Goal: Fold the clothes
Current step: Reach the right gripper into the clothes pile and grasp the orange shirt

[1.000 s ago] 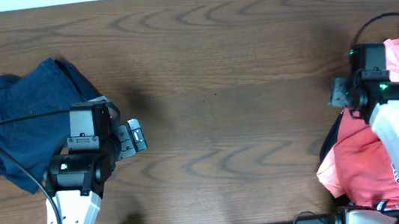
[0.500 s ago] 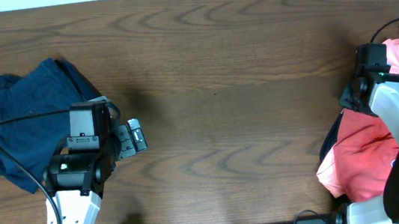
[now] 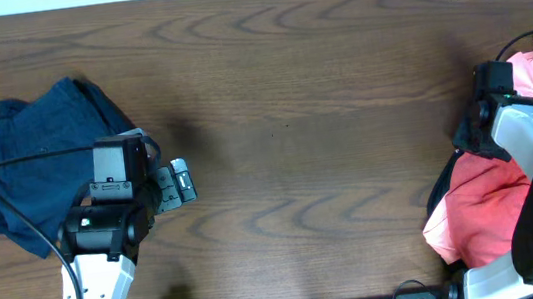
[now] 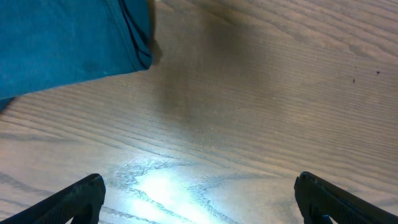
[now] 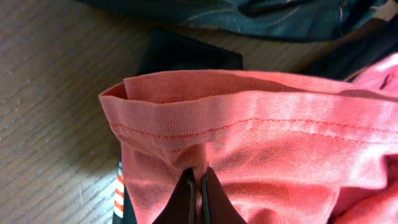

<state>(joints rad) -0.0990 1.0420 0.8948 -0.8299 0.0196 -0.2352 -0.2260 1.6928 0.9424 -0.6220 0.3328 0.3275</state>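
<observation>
A crumpled blue garment (image 3: 27, 167) lies at the table's left, and its edge shows at the top left of the left wrist view (image 4: 62, 43). My left gripper (image 3: 175, 183) hovers just right of it, open over bare wood (image 4: 200, 202) with nothing between its fingers. A pink garment (image 3: 484, 205) is heaped at the right edge of the table. My right gripper (image 5: 199, 186) is shut on a pinch of this pink garment (image 5: 261, 143) just below its stitched hem. In the overhead view the right gripper (image 3: 470, 134) sits at the heap's upper left edge.
Dark clothing (image 5: 249, 15) lies beyond the pink hem, and a dark piece (image 3: 439, 190) pokes out from under the heap's left side. Wooden tabletop (image 3: 293, 116) stretches between the two piles. A black cable (image 3: 36, 156) crosses the blue garment.
My right gripper has closed its fingers on the pink fabric, and its arm has shifted slightly right toward the heap. The left arm has not moved.
</observation>
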